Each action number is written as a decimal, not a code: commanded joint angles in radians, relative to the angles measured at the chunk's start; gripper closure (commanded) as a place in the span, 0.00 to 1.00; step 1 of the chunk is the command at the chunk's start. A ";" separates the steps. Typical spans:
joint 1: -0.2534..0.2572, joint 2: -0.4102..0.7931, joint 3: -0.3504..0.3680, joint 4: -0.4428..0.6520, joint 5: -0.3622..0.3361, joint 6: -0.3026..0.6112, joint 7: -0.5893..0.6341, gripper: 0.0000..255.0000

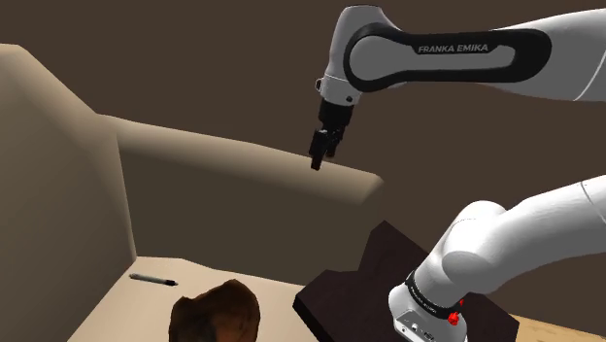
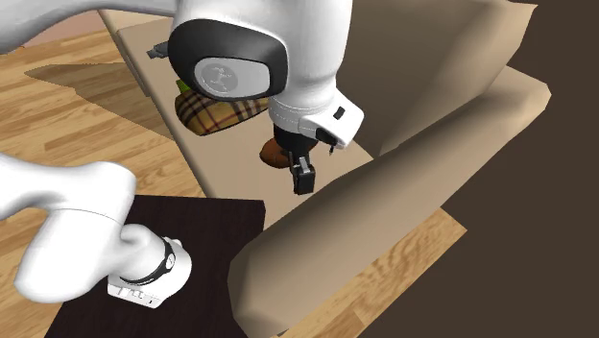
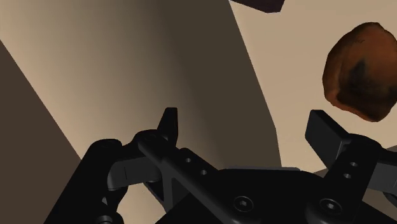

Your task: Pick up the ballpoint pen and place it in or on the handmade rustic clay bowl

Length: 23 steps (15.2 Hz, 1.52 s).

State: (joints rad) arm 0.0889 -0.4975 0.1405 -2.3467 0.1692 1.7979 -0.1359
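Shoulder view: hand (image 1: 318,161) wide open, empty, over sofa (image 1: 223,185); slim dark ballpoint pen (image 1: 152,280) at brown clay bowl's (image 1: 218,313) ten o'clock. Likely light, stiff, slippery; grip mid-barrel.

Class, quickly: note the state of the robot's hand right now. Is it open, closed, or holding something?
Hand: open, holding nothing.

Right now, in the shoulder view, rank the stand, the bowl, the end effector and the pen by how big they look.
1. stand, largest.
2. bowl, partly cut off by the picture's edge.
3. end effector and pen: similar length, pen much thinner; they sit at different depths, so unranked.
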 commanded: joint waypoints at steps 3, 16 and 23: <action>0.031 0.107 0.056 0.027 0.004 0.095 0.013 0.00; 0.121 0.515 0.215 0.211 -0.112 0.345 0.110 0.00; 0.203 0.758 0.250 0.378 -0.251 0.411 0.191 0.00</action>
State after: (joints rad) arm 0.2746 0.2208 0.3866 -2.0028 -0.0579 2.2053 0.0377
